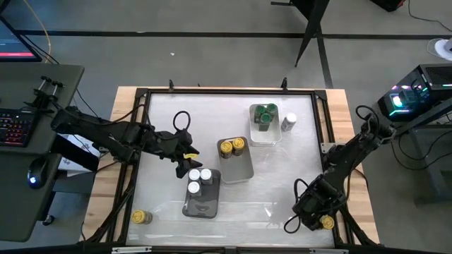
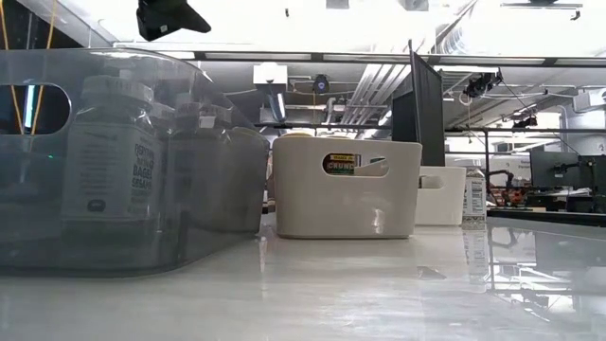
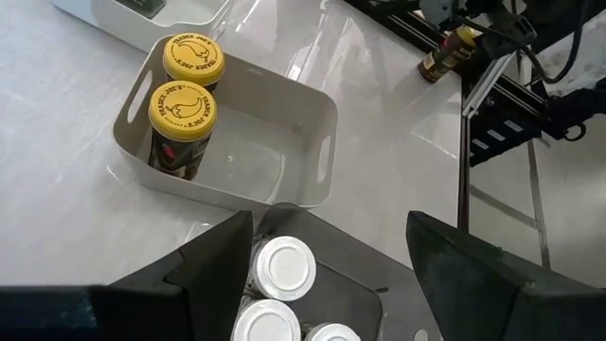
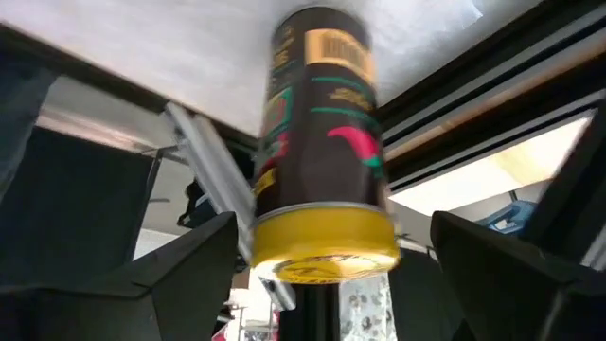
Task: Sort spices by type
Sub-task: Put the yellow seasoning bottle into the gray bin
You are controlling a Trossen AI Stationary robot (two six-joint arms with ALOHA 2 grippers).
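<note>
Three white-lidded spice jars (image 1: 198, 180) stand in a dark grey tray (image 1: 203, 204). My left gripper (image 3: 329, 223) hovers open above them, holding nothing. Two yellow-lidded jars (image 3: 185, 90) stand in the middle grey tray (image 1: 240, 168), and green-lidded jars (image 1: 265, 114) stand in a clear tray (image 1: 264, 135). A yellow-lidded jar (image 4: 317, 142) stands upright by the table's near right corner. My right gripper (image 4: 331, 232) is open there, one finger on each side of the jar's lid end, with a gap on both sides.
A lone white-lidded jar (image 1: 288, 122) stands just right of the clear tray. Another yellow-lidded jar (image 1: 141, 216) stands near the table's near left corner. The black frame rail (image 1: 332, 141) runs along the table's edges, close beside the right gripper.
</note>
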